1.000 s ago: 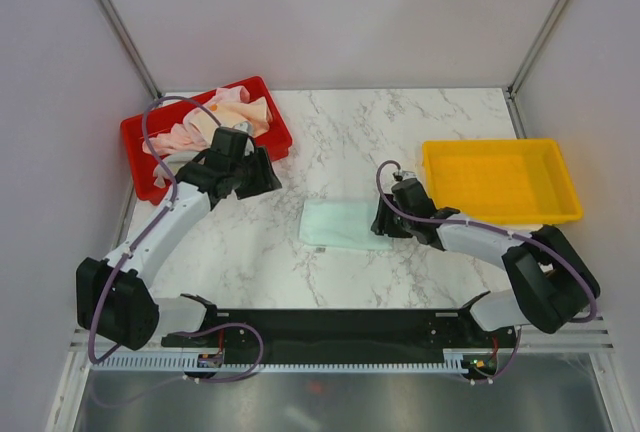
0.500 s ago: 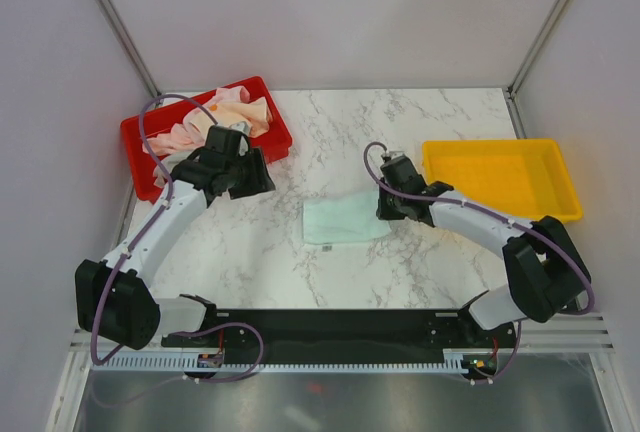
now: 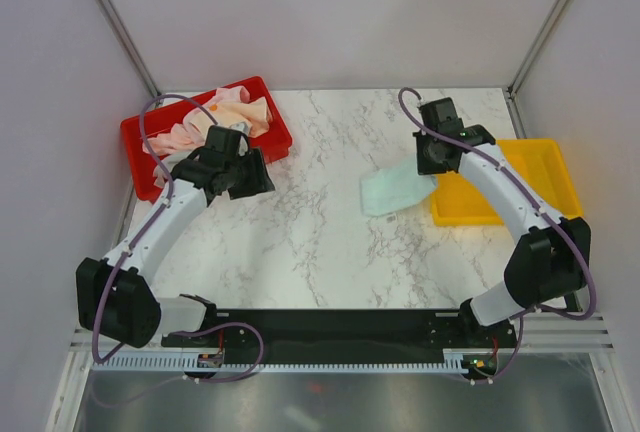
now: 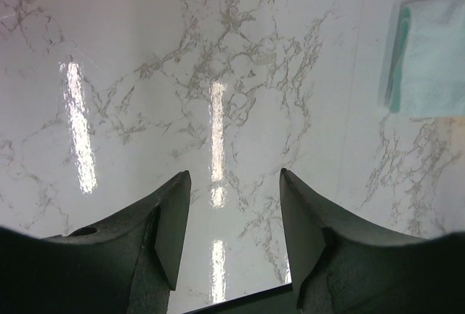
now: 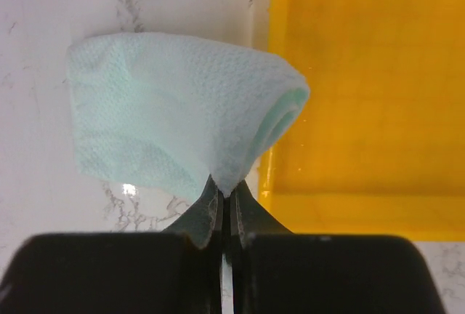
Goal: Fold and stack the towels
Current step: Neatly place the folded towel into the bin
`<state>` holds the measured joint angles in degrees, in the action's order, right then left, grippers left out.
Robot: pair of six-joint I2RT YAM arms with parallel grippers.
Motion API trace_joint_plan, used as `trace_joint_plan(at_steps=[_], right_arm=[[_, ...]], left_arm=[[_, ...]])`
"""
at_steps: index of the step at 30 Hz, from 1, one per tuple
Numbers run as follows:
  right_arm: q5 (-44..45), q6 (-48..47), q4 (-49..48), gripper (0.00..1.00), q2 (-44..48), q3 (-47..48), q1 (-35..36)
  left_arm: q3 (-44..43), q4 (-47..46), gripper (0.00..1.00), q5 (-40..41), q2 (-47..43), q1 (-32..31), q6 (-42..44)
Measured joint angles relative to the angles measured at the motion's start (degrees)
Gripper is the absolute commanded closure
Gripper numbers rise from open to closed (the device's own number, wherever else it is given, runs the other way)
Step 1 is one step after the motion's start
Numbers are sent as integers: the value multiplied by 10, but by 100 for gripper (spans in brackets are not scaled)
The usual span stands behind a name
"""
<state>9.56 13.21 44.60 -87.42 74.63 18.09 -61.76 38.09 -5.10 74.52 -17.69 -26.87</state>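
A folded pale mint towel (image 3: 393, 190) hangs lifted off the marble, pinched at one edge by my right gripper (image 3: 432, 160), which is shut on it at the yellow tray's left rim. In the right wrist view the mint towel (image 5: 182, 121) droops over table and tray edge, held at the right gripper (image 5: 227, 196). The same mint towel (image 4: 431, 56) shows at the upper right of the left wrist view. Pink, peach and printed towels (image 3: 215, 120) lie heaped in the red tray (image 3: 277, 142). My left gripper (image 3: 243, 174) hovers open beside that tray; between the left gripper (image 4: 234, 183) fingers is only bare marble.
The yellow tray (image 3: 540, 208) stands at the right, its bare floor (image 5: 363, 81) showing past the towel. A metal frame post (image 3: 120, 27) rises at each back corner. Marble table (image 3: 330, 132) lies between the trays.
My right gripper closed on the mint towel's edge, lifted it off the table centre and carried it right and back to the yellow tray's rim. The left arm barely moved.
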Motion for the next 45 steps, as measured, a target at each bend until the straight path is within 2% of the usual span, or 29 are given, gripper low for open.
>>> trace_joint_plan(at_steps=[10, 19, 28, 36, 45], right_arm=[[57, -80, 73, 100, -62, 57, -83], [91, -136, 86, 100, -87, 97, -175], [85, -172, 77, 100, -167, 163, -195], [82, -195, 78, 100, -202, 183, -234], [90, -215, 73, 100, -237, 194, -242]], left_arm=[[0, 0, 39, -13, 13, 0, 2], [0, 0, 39, -15, 20, 0, 4], [-8, 0, 39, -28, 53, 0, 4], [-14, -1, 37, -31, 54, 0, 4], [-14, 0, 36, -30, 54, 0, 4]])
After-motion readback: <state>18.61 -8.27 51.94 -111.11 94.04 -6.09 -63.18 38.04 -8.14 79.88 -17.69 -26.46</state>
